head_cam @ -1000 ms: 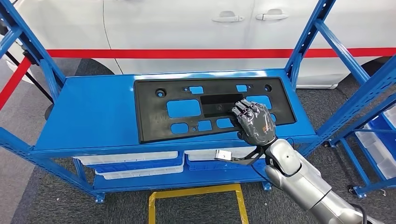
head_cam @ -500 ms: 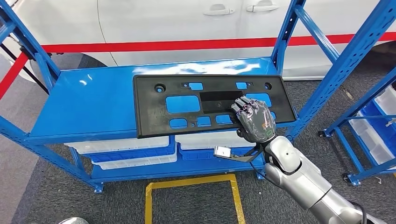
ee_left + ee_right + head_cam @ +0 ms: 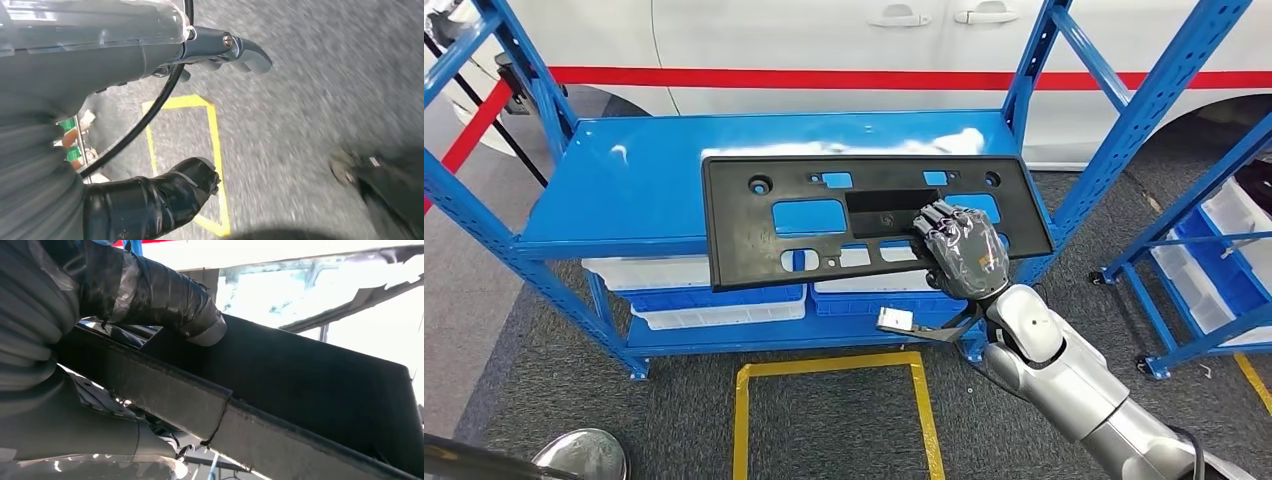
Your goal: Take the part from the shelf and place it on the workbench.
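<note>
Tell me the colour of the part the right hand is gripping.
Black. The part held by the right hand shows best in the head view, against the blue shelf.

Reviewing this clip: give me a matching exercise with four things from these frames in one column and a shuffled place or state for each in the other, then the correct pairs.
Things:
1. black panel
2. right robot hand
3. white trays
4. yellow tape

Places or states:
A. marks a rectangle on the grey floor in front of the shelf
B. sit on the shelf's lower level
C. grips the black panel's near edge
D. partly overhangs the front of the blue shelf top

Pairs: 1-D, 2-C, 3-B, 4-A
</note>
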